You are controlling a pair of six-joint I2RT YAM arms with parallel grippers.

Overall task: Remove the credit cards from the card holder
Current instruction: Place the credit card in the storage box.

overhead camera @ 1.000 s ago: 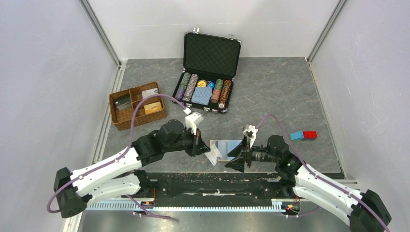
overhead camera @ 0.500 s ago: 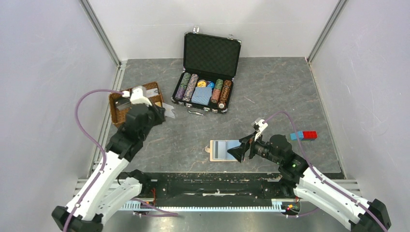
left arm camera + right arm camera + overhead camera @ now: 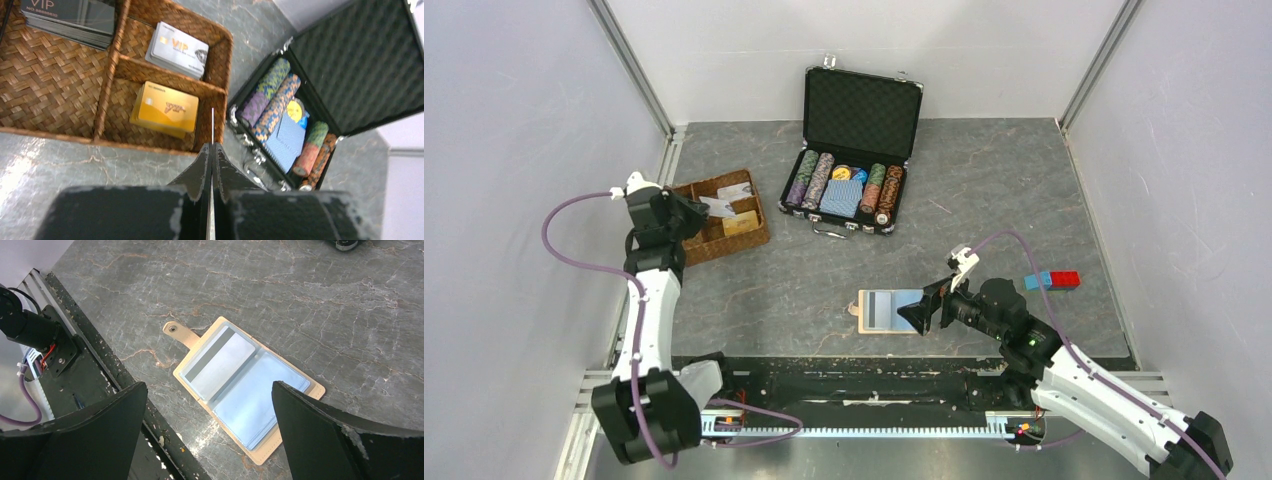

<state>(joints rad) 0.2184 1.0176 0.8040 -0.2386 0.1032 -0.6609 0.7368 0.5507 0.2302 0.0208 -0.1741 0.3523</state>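
Currently your left gripper is clamped on one credit card, seen edge-on as a thin pale line, above the wicker tray at the table's far left. Beneath the fingers you see the near wall of the compartment that holds the gold cards. Silver VIP cards lie in the compartment behind it, and dark VIP cards lie across the divider. Just right of the tray stands the open black case with poker chips and a blue deck.

Your right gripper hangs with its jaws wide, holding nothing, over the card holder. The holder lies open and flat near the table's front edge, well apart from the tray. One striped card shows in the pocket next to the strap tab. Red and blue blocks lie to the right, apart from both arms.
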